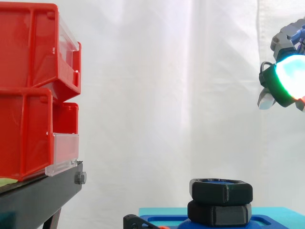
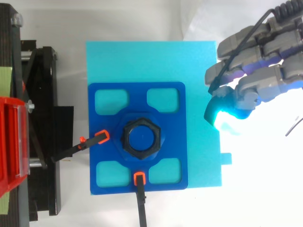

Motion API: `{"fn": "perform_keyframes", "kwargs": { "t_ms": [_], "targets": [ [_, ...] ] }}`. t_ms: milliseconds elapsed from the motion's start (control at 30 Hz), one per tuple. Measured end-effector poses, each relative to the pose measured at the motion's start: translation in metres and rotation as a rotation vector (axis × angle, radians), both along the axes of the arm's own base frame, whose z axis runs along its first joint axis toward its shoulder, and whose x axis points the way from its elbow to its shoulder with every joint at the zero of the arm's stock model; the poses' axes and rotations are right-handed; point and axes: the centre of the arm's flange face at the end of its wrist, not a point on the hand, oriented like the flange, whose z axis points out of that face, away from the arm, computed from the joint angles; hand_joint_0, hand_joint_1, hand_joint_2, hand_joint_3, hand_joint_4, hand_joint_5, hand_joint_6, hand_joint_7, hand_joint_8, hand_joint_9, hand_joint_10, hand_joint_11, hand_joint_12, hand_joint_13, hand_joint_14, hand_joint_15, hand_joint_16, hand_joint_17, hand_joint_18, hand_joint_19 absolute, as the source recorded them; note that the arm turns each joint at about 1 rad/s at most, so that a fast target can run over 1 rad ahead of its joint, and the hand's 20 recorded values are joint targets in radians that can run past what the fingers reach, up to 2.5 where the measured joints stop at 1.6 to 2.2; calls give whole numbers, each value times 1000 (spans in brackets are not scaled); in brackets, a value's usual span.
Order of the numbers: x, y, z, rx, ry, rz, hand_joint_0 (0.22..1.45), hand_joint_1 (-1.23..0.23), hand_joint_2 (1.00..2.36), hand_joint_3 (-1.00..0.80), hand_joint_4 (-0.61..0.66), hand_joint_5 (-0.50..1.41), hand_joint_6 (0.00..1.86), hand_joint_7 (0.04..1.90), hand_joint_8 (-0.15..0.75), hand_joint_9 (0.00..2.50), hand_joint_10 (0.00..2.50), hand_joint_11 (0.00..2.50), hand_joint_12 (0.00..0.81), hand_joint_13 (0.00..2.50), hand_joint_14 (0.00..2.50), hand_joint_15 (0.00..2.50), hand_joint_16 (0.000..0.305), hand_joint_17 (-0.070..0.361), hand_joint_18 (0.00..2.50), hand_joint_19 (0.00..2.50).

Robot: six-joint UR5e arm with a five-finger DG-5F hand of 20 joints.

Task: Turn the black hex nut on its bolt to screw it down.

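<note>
The black hex nut sits low in the side view, a little right of the middle, and under it there is a second black hex piece of the same shape; I cannot tell if this lower one is another nut or a part of the bolt. In the top view the nut is at the centre of a dark blue plate that has four rounded openings, and inside its ring the blue bolt is visible. The plate lies on a cyan board. Two black clamps with orange tips touch the plate, one from the left and one from the bottom edge. The hand is at the upper right of the top view, above the right edge of the cyan board and well apart from the nut. In the side view the hand hangs high at the right edge, clearly above the level of the nut. Its fingers are loosely bent and relaxed and they hold nothing; one fingertip glows cyan and points toward the board. At the left, red bins are stacked on a black stand, and a white curtain is behind everything.
</note>
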Motion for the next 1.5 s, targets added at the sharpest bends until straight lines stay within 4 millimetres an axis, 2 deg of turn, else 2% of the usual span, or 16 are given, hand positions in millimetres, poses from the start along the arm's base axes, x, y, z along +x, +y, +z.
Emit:
{"fn": "perform_keyframes", "kwargs": {
  "t_ms": [467, 1500],
  "targets": [
    [0, 0, 0, 0, -1, 0, 517, -406, 1000, -500, 295, -120, 503, 969, 275, 817, 6, 205, 354, 496, 0, 7, 53, 119, 438, 141],
    [0, 0, 0, -1, 0, 0, 519, -399, 1000, -500, 287, -125, 503, 958, 274, 804, 6, 198, 352, 504, 1, 15, 53, 118, 446, 142]
  ]
}}
